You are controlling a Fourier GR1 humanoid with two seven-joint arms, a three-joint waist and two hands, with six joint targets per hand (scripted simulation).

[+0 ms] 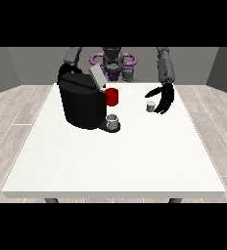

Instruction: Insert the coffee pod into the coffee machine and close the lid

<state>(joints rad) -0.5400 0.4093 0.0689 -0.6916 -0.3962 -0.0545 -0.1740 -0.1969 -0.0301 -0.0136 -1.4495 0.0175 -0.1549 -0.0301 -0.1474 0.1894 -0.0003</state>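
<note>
Look to the table [110, 161]: the black coffee machine [81, 105] stands at its far left part, with the grey lid [97, 75] raised and tilted back. A red part [112, 96] shows at the machine's front, just under the lid. A grey cup [113, 121] sits on the machine's base below it.

The pod [150, 106], small and grey, stands upright on the table, well apart from the machine, to the right of it.

The hand at the view's right [165, 97] is just beside the pod, on its right side. You will see its fingers spread and relaxed, pointing down towards the table, with the thumb stretched left above the pod. It holds nothing; contact with the pod cannot be told.

The other hand is hidden behind the machine.
</note>
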